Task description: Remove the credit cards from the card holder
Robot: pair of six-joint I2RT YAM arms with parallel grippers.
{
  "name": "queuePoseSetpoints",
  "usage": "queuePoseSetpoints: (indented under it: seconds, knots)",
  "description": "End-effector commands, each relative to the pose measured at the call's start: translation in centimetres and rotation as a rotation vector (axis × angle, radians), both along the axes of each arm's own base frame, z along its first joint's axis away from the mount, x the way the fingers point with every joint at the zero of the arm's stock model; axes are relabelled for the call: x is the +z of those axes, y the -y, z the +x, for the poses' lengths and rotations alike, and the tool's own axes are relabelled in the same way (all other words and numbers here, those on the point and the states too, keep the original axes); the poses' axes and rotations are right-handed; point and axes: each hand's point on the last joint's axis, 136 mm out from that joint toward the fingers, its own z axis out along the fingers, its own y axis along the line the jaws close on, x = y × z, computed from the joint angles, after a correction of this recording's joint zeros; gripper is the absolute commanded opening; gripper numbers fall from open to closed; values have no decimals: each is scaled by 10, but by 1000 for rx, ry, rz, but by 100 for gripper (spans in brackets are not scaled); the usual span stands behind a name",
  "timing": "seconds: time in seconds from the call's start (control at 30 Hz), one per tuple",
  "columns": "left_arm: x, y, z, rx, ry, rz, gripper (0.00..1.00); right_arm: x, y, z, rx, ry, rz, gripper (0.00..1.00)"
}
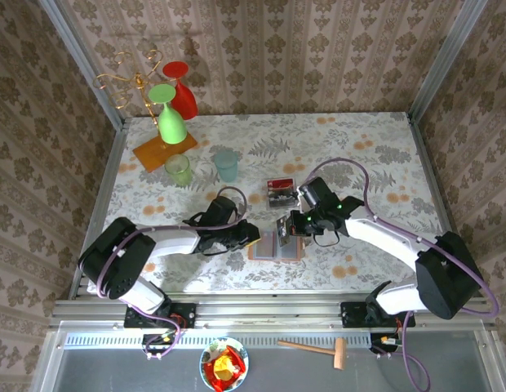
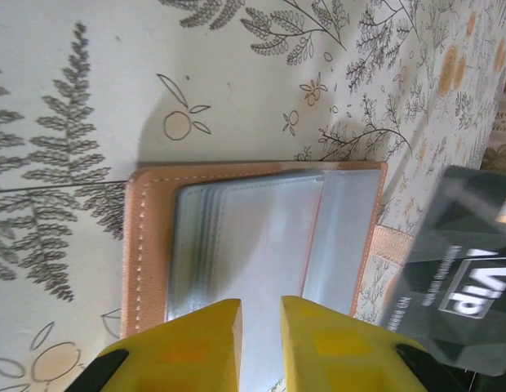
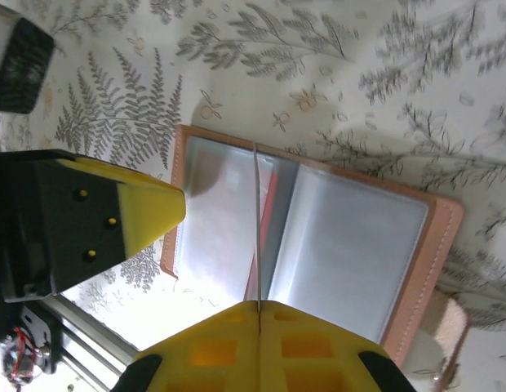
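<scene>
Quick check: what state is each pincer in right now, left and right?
Left pincer: narrow gap, tips over the card holder; grip cannot be told.
Right pincer: closed on a dark credit card.

Open salmon card holder [image 2: 253, 237], dark card [image 2: 461, 282]

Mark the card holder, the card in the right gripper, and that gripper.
card holder [image 2: 253, 237], left wrist view, grey-blue inner pocket.
dark VIP card [image 2: 461, 278], left wrist view, printed face.
right gripper [image 3: 259, 309], right wrist view, between its closed fingertips.
</scene>
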Motion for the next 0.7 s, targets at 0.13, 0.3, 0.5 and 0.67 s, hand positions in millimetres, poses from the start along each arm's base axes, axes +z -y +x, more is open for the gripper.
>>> queuePoseSetpoints:
  seconds: [0.13,0.3,0.5,0.67]
  knots:
    - [3,-10,-3,11,5,-15,22,16,22,9,388,228,-285,0]
    - [4,-18,-3,22,8,-5,22,20,27,15,663,315,-424,0]
    - [7,-29,-3,39,18,14,22,25,33,22,948,357,-549,0]
    - [9,-34,-4,45,20,23,22,34,31,44,1076,406,-613,0]
